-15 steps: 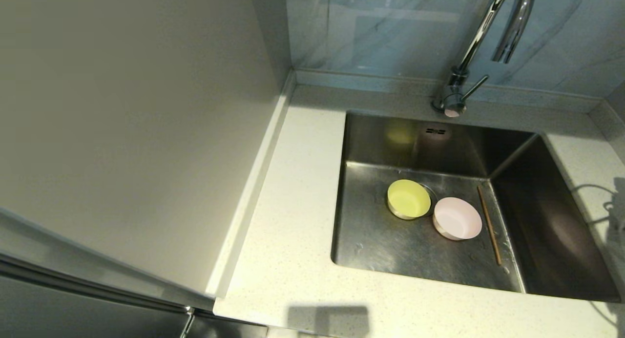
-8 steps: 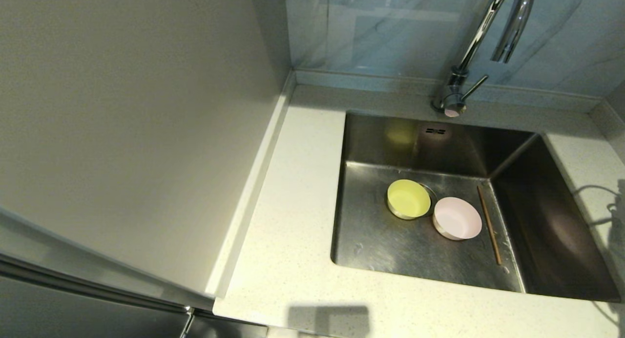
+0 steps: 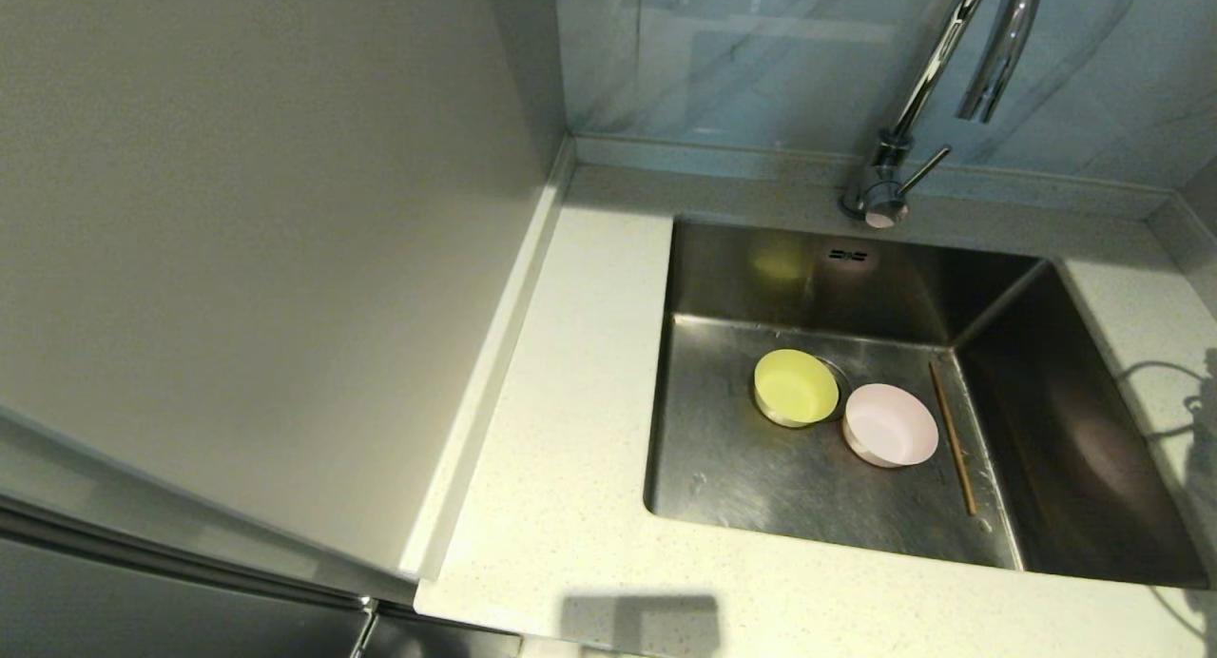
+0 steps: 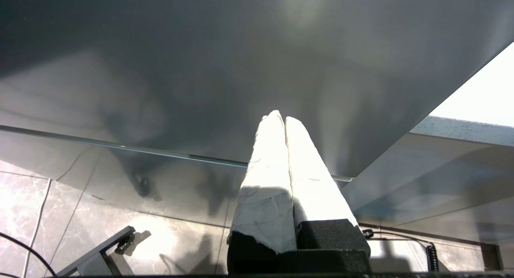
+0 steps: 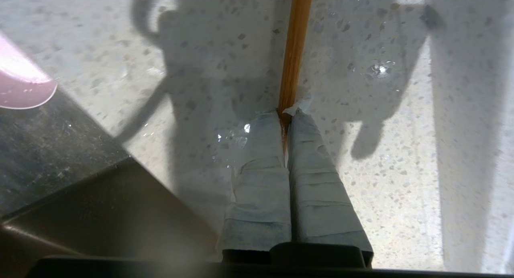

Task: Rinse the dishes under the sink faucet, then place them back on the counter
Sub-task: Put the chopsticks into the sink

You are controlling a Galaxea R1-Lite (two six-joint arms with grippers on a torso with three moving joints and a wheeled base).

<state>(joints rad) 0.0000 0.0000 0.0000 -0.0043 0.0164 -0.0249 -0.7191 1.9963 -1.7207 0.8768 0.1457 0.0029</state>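
In the head view the yellow-green bowl (image 3: pixel 795 386) and the pink bowl (image 3: pixel 891 424) stand side by side on the floor of the steel sink (image 3: pixel 761 477). One brown chopstick (image 3: pixel 953 439) lies just right of the pink bowl. The chrome faucet (image 3: pixel 936 68) rises behind the basin. No arm shows in that view. In the right wrist view my right gripper (image 5: pixel 286 113) is shut on the other chopstick (image 5: pixel 296 49), low over the speckled counter (image 5: pixel 401 169). My left gripper (image 4: pixel 280 118) is shut on nothing, parked low beside a cabinet.
The counter (image 3: pixel 570 401) runs along the sink's left, front and right sides. A beige wall panel (image 3: pixel 266 259) stands on the left. The pink bowl's rim (image 5: pixel 20 89) and the dark sink edge (image 5: pixel 60 157) show in the right wrist view. Water drops (image 5: pixel 377 69) lie on the counter.
The arm's shadow on the counter at the far right has shifted slightly towards the edge. The bowls and the chopstick in the sink have not moved.
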